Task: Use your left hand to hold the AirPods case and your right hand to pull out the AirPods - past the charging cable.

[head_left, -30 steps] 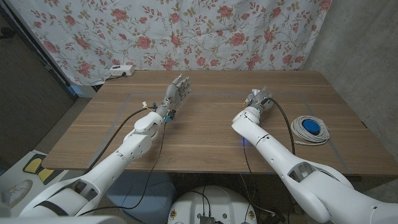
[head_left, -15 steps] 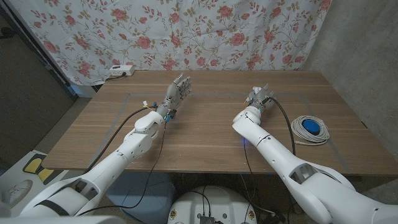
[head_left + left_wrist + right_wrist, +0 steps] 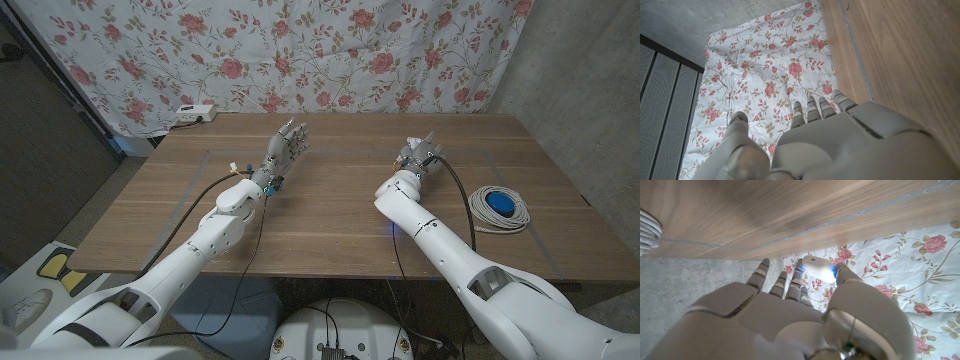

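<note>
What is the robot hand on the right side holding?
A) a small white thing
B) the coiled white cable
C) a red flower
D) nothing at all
A: in the right wrist view the right robot hand pinches a small white thing between its fingertips, while the coiled white cable lies apart on the table.

The table (image 3: 330, 215) is matt, fine-grained wood, the backdrop curtain (image 3: 300, 55) soft flowered cloth, the side wall (image 3: 575, 70) rough grey concrete — and both arms wear smooth, faintly glossy white plastic shells, the fingers (image 3: 290, 135) duller grey.
</note>
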`<state>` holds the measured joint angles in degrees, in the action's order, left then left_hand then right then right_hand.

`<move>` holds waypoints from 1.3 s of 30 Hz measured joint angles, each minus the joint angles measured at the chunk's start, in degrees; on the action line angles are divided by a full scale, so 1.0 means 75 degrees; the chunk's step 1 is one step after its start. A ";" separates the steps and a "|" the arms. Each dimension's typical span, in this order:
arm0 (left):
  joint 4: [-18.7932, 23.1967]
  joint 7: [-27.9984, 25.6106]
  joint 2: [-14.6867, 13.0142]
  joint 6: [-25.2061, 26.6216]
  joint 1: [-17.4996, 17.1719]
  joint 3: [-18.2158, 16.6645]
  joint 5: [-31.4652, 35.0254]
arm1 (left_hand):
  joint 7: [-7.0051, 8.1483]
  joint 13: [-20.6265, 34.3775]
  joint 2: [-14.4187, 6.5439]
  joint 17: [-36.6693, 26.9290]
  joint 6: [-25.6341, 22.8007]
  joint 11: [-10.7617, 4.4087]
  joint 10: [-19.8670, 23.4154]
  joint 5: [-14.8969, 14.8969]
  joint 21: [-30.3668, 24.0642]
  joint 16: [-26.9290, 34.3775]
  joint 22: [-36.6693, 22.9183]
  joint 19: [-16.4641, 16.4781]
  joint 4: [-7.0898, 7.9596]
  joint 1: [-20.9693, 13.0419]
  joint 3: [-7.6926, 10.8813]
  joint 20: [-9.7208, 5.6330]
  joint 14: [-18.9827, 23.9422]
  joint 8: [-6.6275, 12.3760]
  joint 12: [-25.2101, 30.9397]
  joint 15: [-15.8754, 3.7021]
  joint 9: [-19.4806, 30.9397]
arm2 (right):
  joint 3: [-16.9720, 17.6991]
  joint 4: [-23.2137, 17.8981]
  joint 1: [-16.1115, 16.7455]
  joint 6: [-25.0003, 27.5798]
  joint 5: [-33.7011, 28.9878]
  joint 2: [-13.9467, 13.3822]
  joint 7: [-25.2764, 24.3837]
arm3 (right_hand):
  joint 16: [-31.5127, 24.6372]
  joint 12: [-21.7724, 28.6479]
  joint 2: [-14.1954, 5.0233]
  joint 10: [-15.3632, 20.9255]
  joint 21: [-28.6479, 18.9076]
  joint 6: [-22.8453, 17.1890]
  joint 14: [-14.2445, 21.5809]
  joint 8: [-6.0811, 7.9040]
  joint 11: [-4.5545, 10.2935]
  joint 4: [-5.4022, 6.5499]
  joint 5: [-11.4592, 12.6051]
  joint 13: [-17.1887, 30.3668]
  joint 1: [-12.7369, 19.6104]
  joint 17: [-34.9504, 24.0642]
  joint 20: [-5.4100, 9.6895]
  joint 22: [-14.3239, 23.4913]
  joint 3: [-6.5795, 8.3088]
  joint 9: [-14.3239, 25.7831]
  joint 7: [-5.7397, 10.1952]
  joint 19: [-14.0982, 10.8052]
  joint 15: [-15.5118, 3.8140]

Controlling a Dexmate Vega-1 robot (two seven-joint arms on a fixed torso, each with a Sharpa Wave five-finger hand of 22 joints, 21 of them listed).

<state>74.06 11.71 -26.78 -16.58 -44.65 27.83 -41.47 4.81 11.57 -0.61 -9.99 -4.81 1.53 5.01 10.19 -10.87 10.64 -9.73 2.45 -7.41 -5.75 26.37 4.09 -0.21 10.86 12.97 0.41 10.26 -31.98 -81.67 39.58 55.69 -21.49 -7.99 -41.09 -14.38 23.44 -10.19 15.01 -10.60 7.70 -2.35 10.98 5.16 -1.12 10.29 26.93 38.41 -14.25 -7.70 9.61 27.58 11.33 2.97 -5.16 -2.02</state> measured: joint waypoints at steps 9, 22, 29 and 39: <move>-0.0031 0.0090 0.0039 -0.0039 -0.0016 -0.0012 -0.0113 | -0.0041 0.0000 0.0000 0.0000 -0.0041 0.0000 0.0000 0.0000 0.0000 0.0000 0.0000 0.0000 0.0000 0.0000 0.0000 0.0000 0.0000 0.0000 0.0000 0.0000 0.0000 | 0.0107 -0.0714 0.0195 -0.0225 0.0066 -0.0181 0.0130 | 0.0000 0.0100 0.0017 0.0006 0.0000 0.0041 0.0000 0.0000 -0.0006 0.0001 -0.0023 0.0068 0.0015 0.0000 -0.0026 0.0000 -0.0001 0.0000 -0.0042 0.0026 0.0000; -0.0103 0.0216 0.0107 -0.0100 0.0019 0.0010 -0.0183 | -0.0115 -0.0001 0.0000 0.0000 -0.0115 -0.0028 0.0030 0.0000 0.0000 0.0000 0.0000 0.0000 0.0021 0.0000 -0.0021 0.0000 0.0000 0.0000 0.0000 0.0000 0.0000 | 0.0374 -0.1641 0.0508 -0.0568 0.0389 -0.0404 0.0398 | 0.0000 0.0185 -0.0003 0.0028 0.0000 0.0011 -0.0039 0.0000 -0.0028 -0.0041 -0.0028 0.0146 -0.0007 -0.0036 -0.0026 0.0000 -0.0044 -0.0001 -0.0071 0.0026 0.0040; -0.0083 0.0250 0.0129 -0.0103 0.0044 0.0037 -0.0208 | -0.0189 -0.0001 -0.0030 0.0000 -0.0247 0.0000 0.0057 0.0000 0.0000 0.0000 0.0000 0.0000 0.0021 0.0030 -0.0021 0.0000 0.0029 0.0051 0.0000 0.0029 0.0000 | 0.0475 -0.2012 0.0657 -0.0769 0.0580 -0.0489 0.0500 | 0.0000 0.0243 -0.0009 0.0028 0.0000 0.0011 -0.0039 0.0000 -0.0029 -0.0017 -0.0041 0.0182 -0.0015 -0.0036 -0.0026 0.0000 -0.0068 -0.0001 -0.0071 0.0026 0.0040; 0.0022 0.0279 0.0138 -0.0103 0.0011 0.0037 -0.0287 | -0.0303 0.0005 -0.0055 0.0000 -0.0443 0.0017 0.0375 0.0000 0.0000 0.0000 0.0000 0.0014 0.0020 0.0055 -0.0021 -0.0128 0.0098 0.0088 0.0064 0.0041 0.0000 | 0.0588 -0.2417 0.0816 -0.1006 0.0776 -0.0603 0.0594 | 0.0000 0.0297 0.0013 0.0029 0.0000 0.0011 -0.0039 0.0000 -0.0029 -0.0017 -0.0013 0.0229 -0.0036 -0.0035 -0.0027 0.0000 -0.0068 -0.0001 -0.0070 0.0024 0.0040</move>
<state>74.22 13.80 -25.74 -17.35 -44.57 28.11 -43.62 2.53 11.61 -1.03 -9.98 -8.13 1.66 7.82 10.19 -10.87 10.64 -9.73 2.56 -7.26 -5.33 26.22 3.13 0.53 11.52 13.45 0.71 10.26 -27.56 -99.79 45.70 48.15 -15.67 -12.51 -36.63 -14.38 25.67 -10.10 15.23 -10.60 7.78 -2.64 10.98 4.94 -1.25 10.19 28.65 38.14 -14.52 -7.90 9.61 27.07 11.32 2.45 -4.97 -1.72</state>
